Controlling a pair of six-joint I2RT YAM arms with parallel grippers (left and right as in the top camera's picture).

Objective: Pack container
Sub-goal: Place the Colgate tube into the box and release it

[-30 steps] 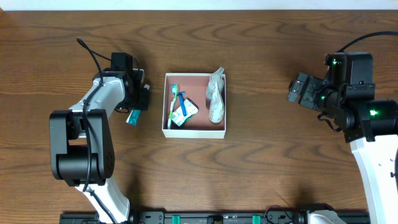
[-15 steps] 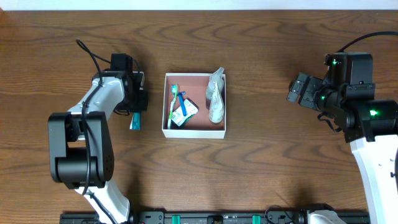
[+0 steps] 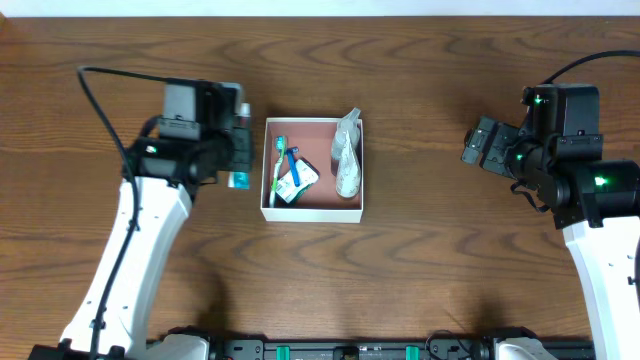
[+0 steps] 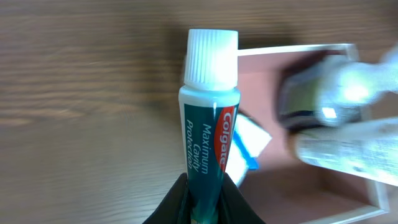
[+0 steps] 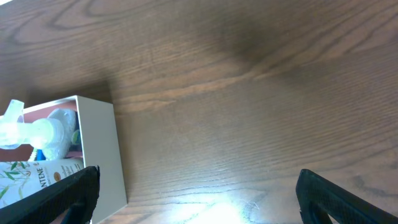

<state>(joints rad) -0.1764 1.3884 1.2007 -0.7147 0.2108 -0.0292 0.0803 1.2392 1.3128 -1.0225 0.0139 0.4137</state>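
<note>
Just ahead-right of my left end effector (image 4: pixel 202 202), clenched on the toothpaste tube (image 4: pixel 208 124), sits the container (image 3: pixel 313 214) w/ toothbrush (image 3: pixel 277 165) & bagged bits (image 3: pixel 347 160) already in, so I reckon only this tube's left; right end effector (image 5: pixel 199 196) gapes open, idle.

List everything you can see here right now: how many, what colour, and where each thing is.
table: one, brown wood
container: one, white walls, pink inside, table centre
toothbrush: one, green and white, container's left side
blue item: one, beside toothbrush, kind unclear
sachet: one, white and green, in container
packed items: two, one white with green leaves, one clear-topped, container's right side
toothpaste tube: one, teal, white cap, in left hand
left hand: shut on tube
right hand: open, empty
</note>
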